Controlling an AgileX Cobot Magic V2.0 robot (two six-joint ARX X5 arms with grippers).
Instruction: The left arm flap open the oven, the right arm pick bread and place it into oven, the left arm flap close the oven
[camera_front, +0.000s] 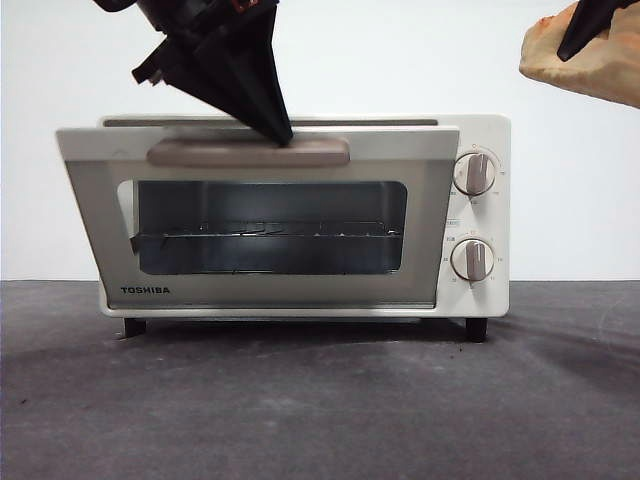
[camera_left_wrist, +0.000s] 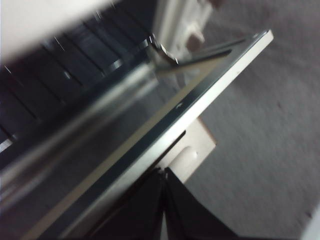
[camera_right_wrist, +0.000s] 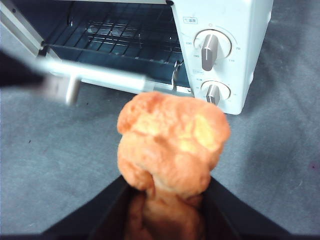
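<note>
The cream-white oven (camera_front: 480, 130) stands mid-table, its glass door (camera_front: 260, 290) tipped part way open at the top. My left gripper (camera_front: 283, 135) comes down from above, jaws shut, tip resting on the top of the beige handle (camera_front: 220, 153). The left wrist view shows those jaws (camera_left_wrist: 164, 172) pressed together against the door's edge (camera_left_wrist: 210, 85) by the handle (camera_left_wrist: 192, 152). My right gripper (camera_right_wrist: 167, 182) is shut on the golden-orange bread (camera_right_wrist: 172, 140) and holds it in the air, up and to the right of the oven, where the front view shows it (camera_front: 590, 65).
The wire rack (camera_right_wrist: 120, 30) shows inside the oven cavity. Two round knobs (camera_front: 475, 173) sit on the oven's right panel. The grey table surface (camera_front: 320, 400) stretches in front of the oven, with a white wall behind.
</note>
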